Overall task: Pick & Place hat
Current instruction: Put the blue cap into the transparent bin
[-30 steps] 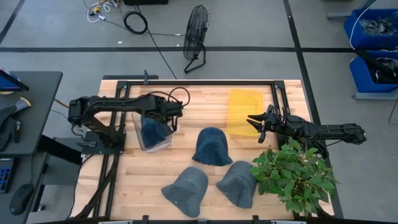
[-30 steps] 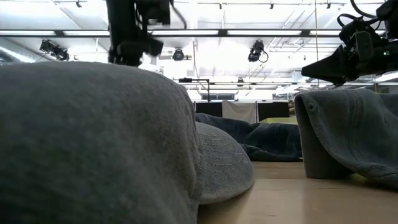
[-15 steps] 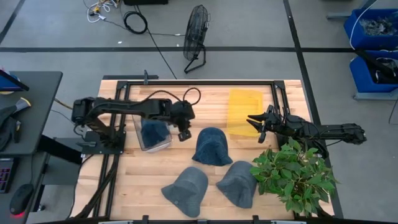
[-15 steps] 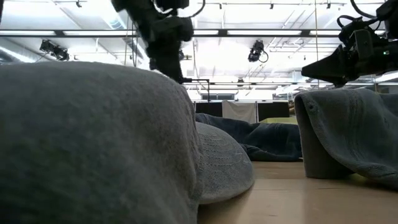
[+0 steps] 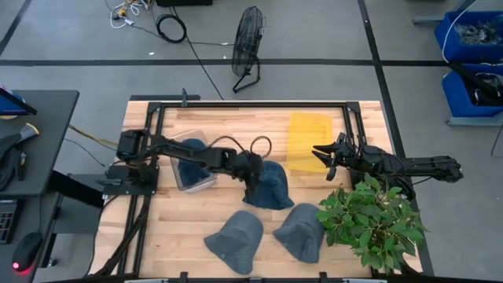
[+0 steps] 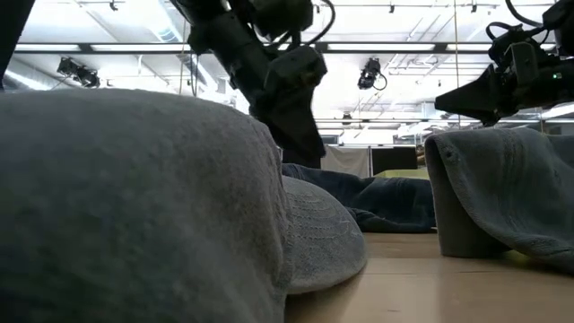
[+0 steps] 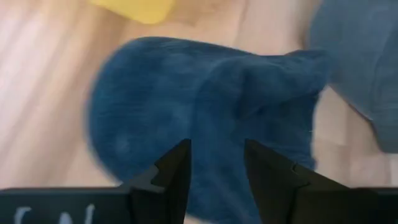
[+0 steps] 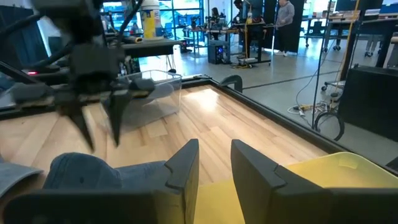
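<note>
A dark blue hat (image 5: 269,189) lies brim-down in the middle of the table. My left gripper (image 5: 253,174) hangs open just over its left part, and the left wrist view shows the hat (image 7: 205,112) spread beneath the gripper (image 7: 216,155). I cannot tell whether the fingers touch it. Another blue hat (image 5: 191,163) sits inside the clear bin (image 5: 182,182) at the left. Two grey hats (image 5: 236,240) (image 5: 301,232) rest near the front edge. My right gripper (image 5: 324,154) waits open over the edge of a yellow sheet (image 5: 309,130).
A potted plant (image 5: 376,218) stands at the front right, under my right arm. A black metal frame (image 5: 251,104) runs along the table's far edge. In the low view a grey hat (image 6: 134,206) fills the foreground and hides much of the table.
My left gripper has left the clear bin, swung toward the table's right and come down over the dark blue hat in the middle. The blue hat in the bin stays where it was. My right arm has kept still.
</note>
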Tool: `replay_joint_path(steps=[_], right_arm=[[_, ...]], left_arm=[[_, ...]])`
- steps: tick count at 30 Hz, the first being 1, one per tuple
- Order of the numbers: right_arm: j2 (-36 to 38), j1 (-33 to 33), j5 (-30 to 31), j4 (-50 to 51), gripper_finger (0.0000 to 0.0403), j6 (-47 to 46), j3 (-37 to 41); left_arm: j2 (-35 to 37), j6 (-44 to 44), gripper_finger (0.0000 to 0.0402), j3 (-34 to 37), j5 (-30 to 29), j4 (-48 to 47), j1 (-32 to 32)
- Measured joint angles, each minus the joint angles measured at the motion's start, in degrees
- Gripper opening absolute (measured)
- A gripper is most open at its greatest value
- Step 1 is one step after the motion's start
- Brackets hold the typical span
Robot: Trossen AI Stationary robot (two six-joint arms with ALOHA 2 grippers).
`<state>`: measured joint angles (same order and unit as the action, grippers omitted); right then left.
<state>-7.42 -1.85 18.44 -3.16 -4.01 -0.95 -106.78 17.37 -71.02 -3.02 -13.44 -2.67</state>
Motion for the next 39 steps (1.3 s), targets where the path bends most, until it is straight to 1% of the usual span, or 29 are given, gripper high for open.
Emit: replay_joint_path(steps=[4,6,9,11,18,25,27,29,33,34,36,39], right_arm=[[0.0,0.0,0.0,0.0,0.01,-0.1,0.0],[0.0,0.0,0.0,0.0,0.01,-0.7,0.0],[0.0,0.0,0.0,0.0,0.01,-1.4,0.0],[0.0,0.0,0.0,0.0,0.01,-1.5,0.0],[0.0,0.0,0.0,0.0,0.01,-1.5,0.0],[-0.2,0.0,0.0,0.1,0.01,-1.5,0.0],[-0.4,0.0,0.0,-0.1,0.01,-1.5,0.0],[-0.6,0.0,0.0,0.1,0.01,-1.5,0.0],[-0.9,0.0,0.0,0.0,0.01,-1.4,0.0],[-1.0,0.0,0.0,-0.1,0.01,-1.4,0.0],[-1.2,0.0,0.0,0.1,0.01,-1.4,0.0],[-1.4,0.0,0.0,0.1,0.01,-1.4,0.0]], left_arm=[[-1.3,0.3,0.0148,0.0,-1.6,0.8,-2.4],[-1.7,0.3,0.0148,0.0,-4.5,0.6,-3.3],[-1.7,0.0,0.0147,0.0,-11.1,-0.6,-4.2],[-1.7,0.1,0.0147,0.0,-13.6,-1.5,-4.7],[-2.3,4.8,0.0147,0.3,-13.9,-5.6,-5.1],[-4.9,6.0,0.0144,0.3,-14.1,-4.6,-5.1],[-5.5,6.0,0.0133,0.2,-14.1,-3.6,-4.9],[-5.5,5.9,0.0108,0.2,-14.1,-3.9,-4.6],[-4.8,4.9,0.0022,0.2,-14.1,-5.3,-3.7],[-4.4,5.0,0.0014,0.1,-14.3,-5.9,-3.5],[-3.1,5.6,0.0013,-0.1,-14.6,-8.1,-3.1],[1.2,5.9,0.0007,-0.6,-15.6,-11.0,-3.1]])
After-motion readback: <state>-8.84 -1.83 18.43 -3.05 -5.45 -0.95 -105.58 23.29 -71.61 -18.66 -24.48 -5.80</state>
